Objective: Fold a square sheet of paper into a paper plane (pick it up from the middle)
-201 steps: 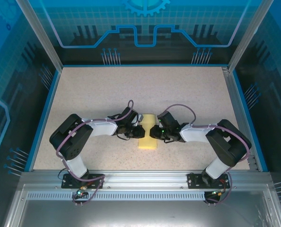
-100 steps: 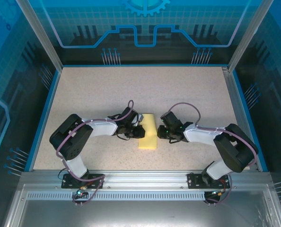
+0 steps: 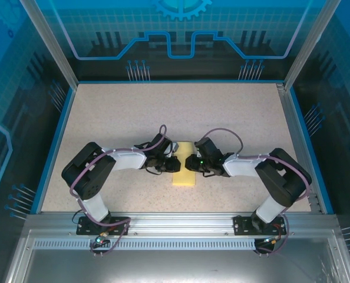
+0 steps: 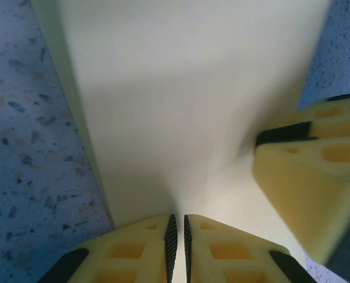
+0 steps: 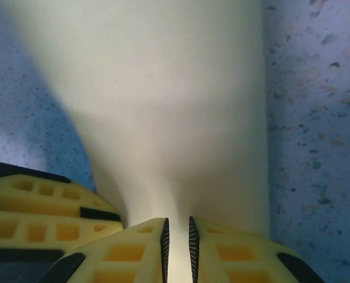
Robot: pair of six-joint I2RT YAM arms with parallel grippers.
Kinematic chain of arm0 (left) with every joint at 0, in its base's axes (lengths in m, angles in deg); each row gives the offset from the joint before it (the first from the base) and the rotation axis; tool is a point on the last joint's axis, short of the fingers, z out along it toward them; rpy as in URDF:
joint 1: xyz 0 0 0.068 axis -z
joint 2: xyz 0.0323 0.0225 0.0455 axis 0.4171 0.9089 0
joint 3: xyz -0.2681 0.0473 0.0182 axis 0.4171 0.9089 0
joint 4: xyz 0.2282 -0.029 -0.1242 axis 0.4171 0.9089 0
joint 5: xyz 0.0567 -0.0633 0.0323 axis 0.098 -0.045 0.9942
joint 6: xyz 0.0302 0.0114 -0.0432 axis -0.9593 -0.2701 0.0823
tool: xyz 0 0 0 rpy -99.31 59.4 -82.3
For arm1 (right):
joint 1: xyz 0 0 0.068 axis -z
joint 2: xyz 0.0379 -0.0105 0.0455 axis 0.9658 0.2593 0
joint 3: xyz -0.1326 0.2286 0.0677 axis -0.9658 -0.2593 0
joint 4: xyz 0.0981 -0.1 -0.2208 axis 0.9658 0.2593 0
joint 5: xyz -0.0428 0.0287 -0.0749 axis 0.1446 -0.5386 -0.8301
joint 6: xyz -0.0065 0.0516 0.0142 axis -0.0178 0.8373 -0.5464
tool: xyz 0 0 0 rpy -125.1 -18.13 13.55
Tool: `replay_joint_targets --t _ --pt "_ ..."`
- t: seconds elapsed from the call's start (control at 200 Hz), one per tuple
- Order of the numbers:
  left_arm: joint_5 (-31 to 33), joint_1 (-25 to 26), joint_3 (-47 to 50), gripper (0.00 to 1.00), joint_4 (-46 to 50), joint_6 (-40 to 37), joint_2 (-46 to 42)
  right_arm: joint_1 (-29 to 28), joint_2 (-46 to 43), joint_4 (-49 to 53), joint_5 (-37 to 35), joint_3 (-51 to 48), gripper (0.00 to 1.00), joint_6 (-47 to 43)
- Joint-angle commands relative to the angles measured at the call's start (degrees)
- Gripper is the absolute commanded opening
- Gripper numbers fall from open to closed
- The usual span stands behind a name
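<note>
Overhead, the folded sheet of paper (image 3: 184, 178) lies on the table (image 3: 163, 112) between the left gripper (image 3: 175, 163) and right gripper (image 3: 191, 163), meeting over it. From the left wrist, its jaws rest on the paper (only a sliver apart). From the right wrist, those jaws are over it, slightly apart.

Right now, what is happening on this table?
Both arms work on one pale yellow paper that lies in the middle of the table. The left gripper holds it down from the left side and the right gripper moves over it from the right, each with its jaws almost closed over the paper's face. The grippers face each other closely over the paper. From above it looks like a narrow strip, not yet a plane.
</note>
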Motion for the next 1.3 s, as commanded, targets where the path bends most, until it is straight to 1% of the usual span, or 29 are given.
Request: replay_joint_targets --t 0.0,0.065,0.245,0.395,0.525,0.735,0.975,1.115,1.29 --pt "3.8 0.0 2.9 0.17 5.5 -1.1 0.6 0.7 2.4 -1.2 -0.3 2.2 0.19 0.6" --pt "3.8 0.0 3.2 0.17 5.4 -1.1 0.4 1.2 2.7 1.0 -3.2 2.5 0.19 -0.3" --pt "3.8 0.0 3.5 0.17 5.3 -1.1 0.5 2.4 2.7 6.5 -8.1 3.3 0.18 -2.8" --pt "4.0 -0.1 3.2 0.17 5.6 -1.2 0.5 3.8 2.5 8.7 -10.1 2.4 0.18 -2.9" --pt "4.0 0.0 3.0 0.17 5.8 -1.2 1.0 5.0 1.7 8.5 -10.5 1.5 0.18 -3.1" --pt "4.0 0.0 2.4 0.17 6.1 -1.4 1.3 4.9 -2.4 5.2 -7.3 1.4 0.19 -4.9" --pt "3.8 0.0 2.4 0.17 5.6 -1.2 1.6 1.3 -5.0 3.2 -3.2 2.7 0.19 -3.6" --pt "3.5 0.0 2.5 0.17 5.4 -1.1 1.8 0.3 -2.5 2.0 -2.4 3.9 0.19 -2.7" --pt "3.6 0.0 2.7 0.17 5.4 -1.2 1.3 1.3 2.0 -1.4 -0.9 5.0 0.18 -1.7"
